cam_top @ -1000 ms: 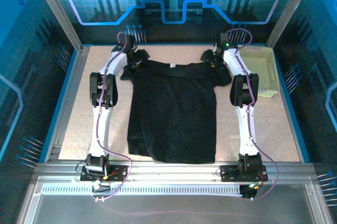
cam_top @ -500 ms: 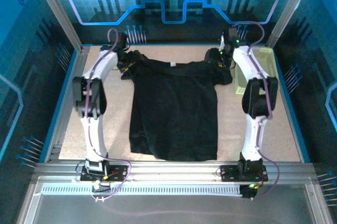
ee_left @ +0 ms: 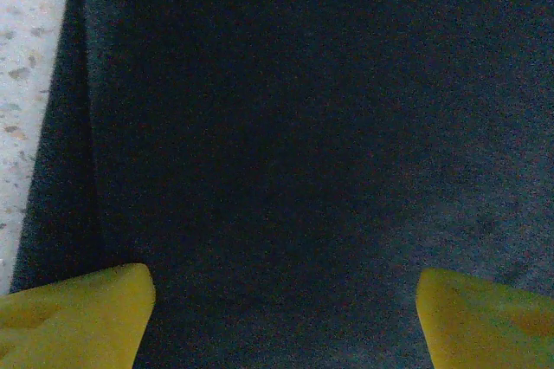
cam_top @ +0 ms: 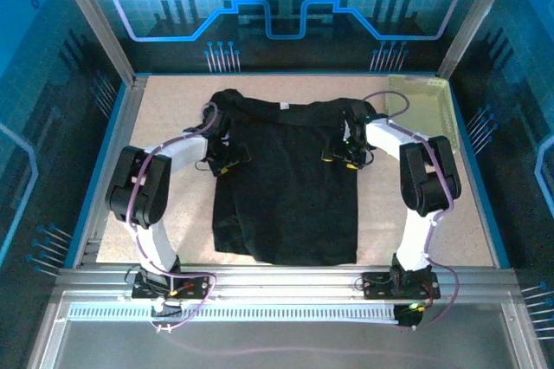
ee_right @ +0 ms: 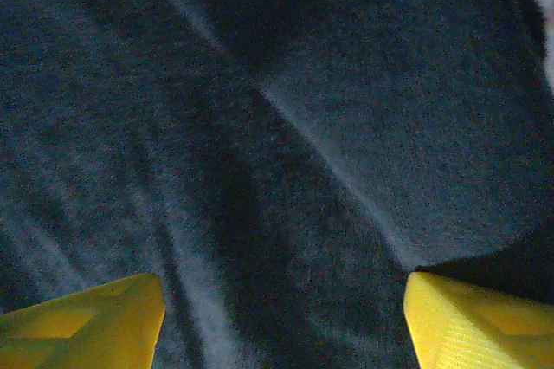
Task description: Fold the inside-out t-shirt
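While the inside-out t-shirt is lying spread across the middle of the speckled table, collar toward the far wall and hem toward the arm bases, both arms are reaching in over its upper body. The left gripper is hovering just inside the garment's left edge, its yellow fingers standing wide apart and gripping nothing, dark cloth lying beneath them. The right gripper is hanging over the opposite side, jaws likewise spread and empty, a diagonal crease running under it. A pale basket is sitting at the far right corner, just beside the bunched right shoulder.

Judging by the flat body and gathered shoulders, the folding is appearing barely under way, and the step in hand is looking like a paired pinch for the first fold. Doing it well is likely meaning lowering both grippers at matching points; catching every layer rather than the top one alone; smoothing that crease first; and moving both arms together so the cloth is not skewing.
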`<state>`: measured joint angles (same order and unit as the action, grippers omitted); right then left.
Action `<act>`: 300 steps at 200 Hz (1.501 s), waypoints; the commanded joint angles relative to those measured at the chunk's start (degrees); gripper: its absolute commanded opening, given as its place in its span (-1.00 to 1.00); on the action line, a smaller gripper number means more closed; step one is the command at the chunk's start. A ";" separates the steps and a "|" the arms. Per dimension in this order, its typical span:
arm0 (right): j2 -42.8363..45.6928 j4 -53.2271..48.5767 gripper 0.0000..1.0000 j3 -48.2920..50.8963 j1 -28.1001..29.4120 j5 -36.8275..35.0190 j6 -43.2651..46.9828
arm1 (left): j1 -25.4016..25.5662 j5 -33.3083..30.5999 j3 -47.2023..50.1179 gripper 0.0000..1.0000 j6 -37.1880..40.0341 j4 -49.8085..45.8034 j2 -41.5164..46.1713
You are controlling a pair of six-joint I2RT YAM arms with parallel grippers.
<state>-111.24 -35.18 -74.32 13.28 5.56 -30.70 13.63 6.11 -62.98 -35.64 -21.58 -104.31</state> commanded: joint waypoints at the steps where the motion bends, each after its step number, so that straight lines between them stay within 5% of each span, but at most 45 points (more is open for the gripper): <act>1: -3.37 0.48 0.49 -4.83 -1.09 -3.40 -0.97 | -0.09 0.13 3.23 0.62 -2.30 4.67 1.83; 63: -14.30 -5.40 0.49 -21.75 -7.66 -5.33 -0.58 | 2.66 0.01 8.00 0.62 -7.18 9.25 2.69; 98: -13.46 -7.86 0.49 -25.24 -8.95 -4.30 0.90 | 5.04 -0.99 5.04 0.65 -6.27 6.30 3.71; 136: 1.90 -5.46 0.52 -12.17 -7.29 -3.61 2.18 | 13.40 -11.70 2.40 0.78 2.80 -3.53 11.47; 166: 18.11 -2.15 0.55 3.91 -3.99 -4.11 1.46 | 24.84 -22.02 5.29 0.81 7.86 -9.60 19.14; 200: 31.61 -2.46 0.56 17.97 1.53 -8.33 0.52 | 39.45 -26.70 9.37 0.81 9.26 -13.47 24.50; 242: 43.15 -2.90 0.59 30.04 3.17 -10.66 -2.59 | 52.88 -25.56 12.82 0.80 10.81 -13.73 24.88; 300: 47.85 -2.16 0.62 33.78 3.63 -10.29 -4.63 | 55.88 -17.71 16.30 0.76 13.43 -11.81 23.73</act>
<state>-64.38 -37.91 -41.56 16.19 -3.92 -33.52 68.88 -15.11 -47.75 -24.88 -32.75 -79.90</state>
